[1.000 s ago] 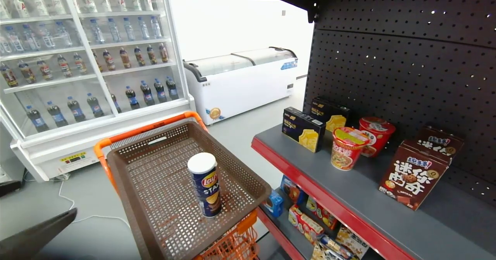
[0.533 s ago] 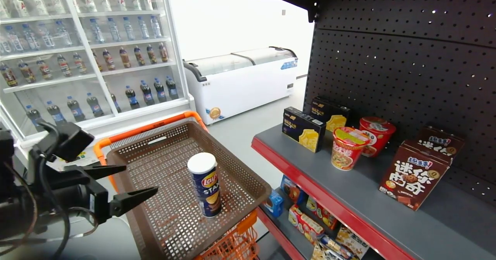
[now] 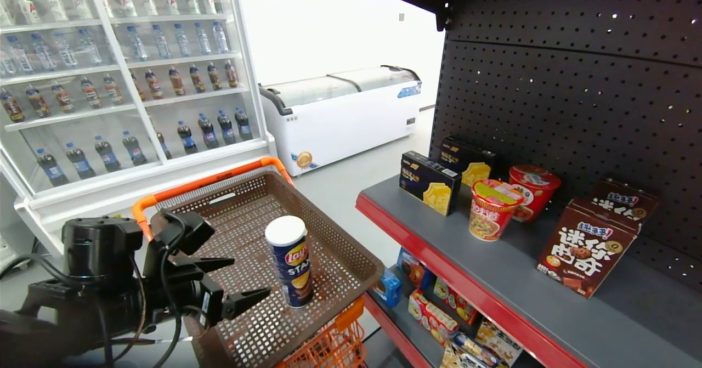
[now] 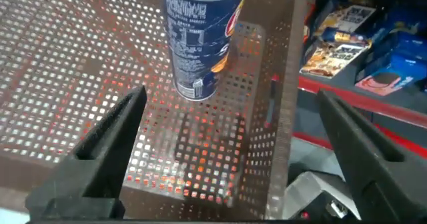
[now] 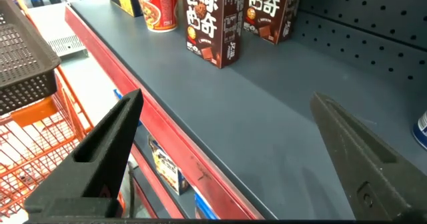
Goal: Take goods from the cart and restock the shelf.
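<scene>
Left tool [image 3: 251,276] jaws wide, near upright chip can [image 3: 290,261] in cart basket [image 3: 359,266]; right tool [image 5: 227,99] wide above shelf [image 5: 280,144].

The can [image 3: 289,261] wears a glossy printed wrap under a smooth, matt white plastic lid. The basket [image 3: 241,192] is matt brown plastic, perforated all over, and the cart [image 3: 329,349] is orange-coated wire. The left gripper [image 3: 251,275] has matt black plastic jaws. The shelf [image 3: 526,302] is smooth matt grey with a glossy red edge. Its back panel [image 3: 548,94] looks like dark perforated metal. The boxes [image 3: 584,247] are glossy card.
</scene>
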Available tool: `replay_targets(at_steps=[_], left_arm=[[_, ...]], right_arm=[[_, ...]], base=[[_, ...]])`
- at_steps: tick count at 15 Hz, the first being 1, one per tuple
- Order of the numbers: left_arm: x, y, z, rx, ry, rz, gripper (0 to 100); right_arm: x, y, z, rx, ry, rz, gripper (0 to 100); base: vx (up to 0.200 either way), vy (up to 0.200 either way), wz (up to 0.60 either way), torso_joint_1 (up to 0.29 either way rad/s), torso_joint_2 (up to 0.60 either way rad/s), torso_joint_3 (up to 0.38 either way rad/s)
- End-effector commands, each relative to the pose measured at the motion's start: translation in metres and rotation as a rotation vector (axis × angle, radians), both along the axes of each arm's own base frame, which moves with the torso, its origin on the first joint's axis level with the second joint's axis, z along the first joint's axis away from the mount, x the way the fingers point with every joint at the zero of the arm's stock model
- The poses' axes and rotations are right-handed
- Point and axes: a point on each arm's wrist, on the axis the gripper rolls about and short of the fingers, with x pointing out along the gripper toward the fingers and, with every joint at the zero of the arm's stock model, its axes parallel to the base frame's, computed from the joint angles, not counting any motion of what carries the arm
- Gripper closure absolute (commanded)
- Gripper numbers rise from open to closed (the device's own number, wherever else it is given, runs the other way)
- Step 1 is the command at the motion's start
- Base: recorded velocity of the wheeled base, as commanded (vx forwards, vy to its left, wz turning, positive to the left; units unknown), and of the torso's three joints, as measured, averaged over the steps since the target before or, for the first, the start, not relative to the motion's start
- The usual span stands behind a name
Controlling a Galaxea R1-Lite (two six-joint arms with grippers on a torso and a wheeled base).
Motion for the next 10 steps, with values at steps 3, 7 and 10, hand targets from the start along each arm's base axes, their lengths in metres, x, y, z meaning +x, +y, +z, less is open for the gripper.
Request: replay_targets(at_steps=[3, 7, 10], left_arm=[[0.021, -0.004, -0.034, 0.025, 0.071, -0.006, 0], [0.045, -0.012, -0.046, 0.034, 0.034, -0.037, 0], [0.063, -0.017, -0.054, 0.075, -0.003, -0.075, 0]], right_arm=[[0.0, 0.0, 0.0, 0.0, 0.001, 0.0, 0], [0.0, 0.0, 0.0, 0.0, 0.001, 0.0, 0], [0.0, 0.0, 0.0, 0.0, 0.001, 0.0, 0]], base=[[0.0, 0.0, 0.0, 0.0, 0.0, 0.0], [0.0, 0.0, 0.0, 0.0, 0.0, 0.0], [0.0, 0.0, 0.0, 0.0, 0.0, 0.0]])
